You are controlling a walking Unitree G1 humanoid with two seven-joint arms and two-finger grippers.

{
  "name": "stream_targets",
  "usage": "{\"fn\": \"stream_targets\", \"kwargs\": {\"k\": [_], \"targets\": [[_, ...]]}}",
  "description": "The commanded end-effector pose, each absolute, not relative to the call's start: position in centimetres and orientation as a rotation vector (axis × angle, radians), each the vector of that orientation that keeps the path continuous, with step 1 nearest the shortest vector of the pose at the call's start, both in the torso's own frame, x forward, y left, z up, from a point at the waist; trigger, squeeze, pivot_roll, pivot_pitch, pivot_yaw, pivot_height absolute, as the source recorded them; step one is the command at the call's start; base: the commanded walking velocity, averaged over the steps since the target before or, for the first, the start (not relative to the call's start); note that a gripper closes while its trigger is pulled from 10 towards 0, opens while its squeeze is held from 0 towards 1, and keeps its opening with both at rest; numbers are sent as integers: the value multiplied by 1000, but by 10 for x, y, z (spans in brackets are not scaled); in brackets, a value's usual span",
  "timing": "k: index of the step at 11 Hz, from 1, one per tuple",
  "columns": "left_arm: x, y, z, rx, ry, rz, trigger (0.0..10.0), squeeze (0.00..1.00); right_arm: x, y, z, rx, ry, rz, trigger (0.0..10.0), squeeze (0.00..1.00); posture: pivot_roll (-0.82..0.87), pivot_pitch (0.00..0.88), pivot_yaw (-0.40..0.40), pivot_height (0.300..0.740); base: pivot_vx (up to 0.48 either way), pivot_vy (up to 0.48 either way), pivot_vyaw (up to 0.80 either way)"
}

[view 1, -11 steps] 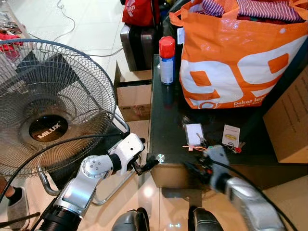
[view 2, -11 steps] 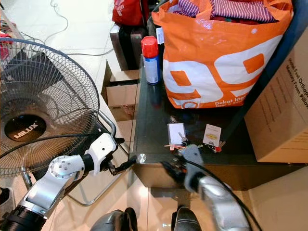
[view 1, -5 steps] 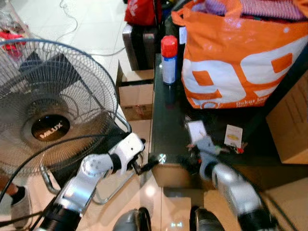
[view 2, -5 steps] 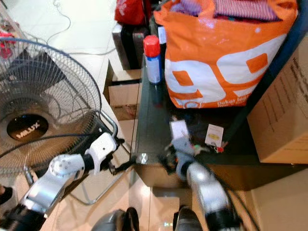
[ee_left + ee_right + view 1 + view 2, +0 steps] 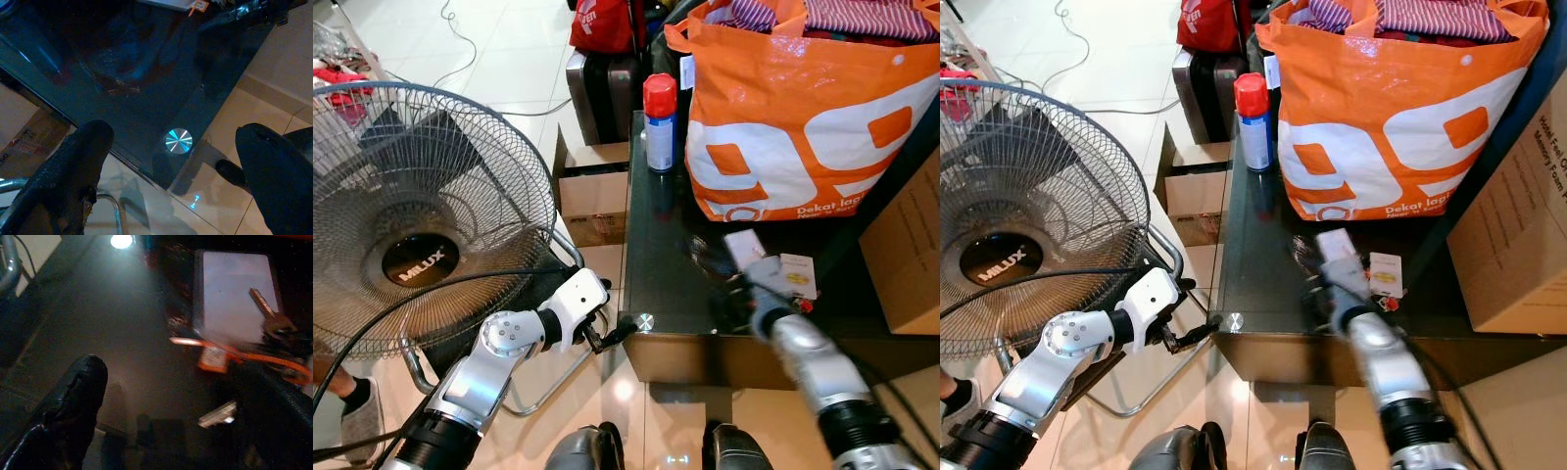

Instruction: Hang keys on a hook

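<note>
Pale shiny floor tiles run under a low black glass table (image 5: 656,264), and a big standing fan (image 5: 416,220) stands beside its left side. At the far edge of the table sits an orange shopping bag (image 5: 803,117) stuffed with striped cloth, and beside it, at the far left corner, a blue spray can (image 5: 658,122) with a red cap. A cardboard box (image 5: 906,250) stands on the table's right end.

The keys (image 5: 276,328) lie on the table near the front edge, toward the right. They rest on a white card holder (image 5: 237,296) and carry an orange strap (image 5: 254,357) with a small orange tag. A second white tag (image 5: 797,274) lies just beside them, further right.

The right gripper (image 5: 171,406) is over the front part of the table, right at the keys. Its two black fingers (image 5: 78,391) are spread wide and hold nothing; the strap and the tag lie between them, and one finger is close to the strap. I cannot tell if it touches.

The left gripper (image 5: 171,171) is at the front left corner of the table, just off the edge, above a round metal fitting (image 5: 178,140) in the glass. Its fingers are also wide apart and empty.
</note>
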State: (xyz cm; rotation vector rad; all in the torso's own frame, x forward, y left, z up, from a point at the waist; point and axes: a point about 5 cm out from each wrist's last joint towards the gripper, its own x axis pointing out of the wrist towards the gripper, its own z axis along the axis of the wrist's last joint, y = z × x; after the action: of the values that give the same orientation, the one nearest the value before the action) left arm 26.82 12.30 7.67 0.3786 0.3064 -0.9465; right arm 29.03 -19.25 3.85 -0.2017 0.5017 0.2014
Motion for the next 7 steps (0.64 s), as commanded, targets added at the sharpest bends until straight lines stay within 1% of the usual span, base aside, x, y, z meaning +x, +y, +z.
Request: {"fn": "stream_targets", "kwargs": {"k": [1,2,3,4,6,7], "targets": [[267,126,73,390,326,-953,10000,0,286,-188,39,-202,504,246,10000,0,-117,167,176,740,0,0,0],[267,125,73,389,325,-954,10000,0,280,-183,42,-178,492,314,10000,0,-120,166,177,740,0,0,0],[268,125,73,387,325,-955,10000,0,270,-176,44,-166,479,433,10000,0,-124,165,179,740,0,0,0],[268,124,73,386,323,-956,10000,0,265,-175,44,-183,472,458,10000,0,-128,164,180,740,0,0,0],[269,122,72,385,319,-959,10000,0,269,-188,39,-168,500,282,10000,0,-129,163,181,740,0,0,0],[270,122,72,386,318,-959,10000,0,269,-187,40,-136,496,248,10000,0,-128,163,182,740,0,0,0]]}}
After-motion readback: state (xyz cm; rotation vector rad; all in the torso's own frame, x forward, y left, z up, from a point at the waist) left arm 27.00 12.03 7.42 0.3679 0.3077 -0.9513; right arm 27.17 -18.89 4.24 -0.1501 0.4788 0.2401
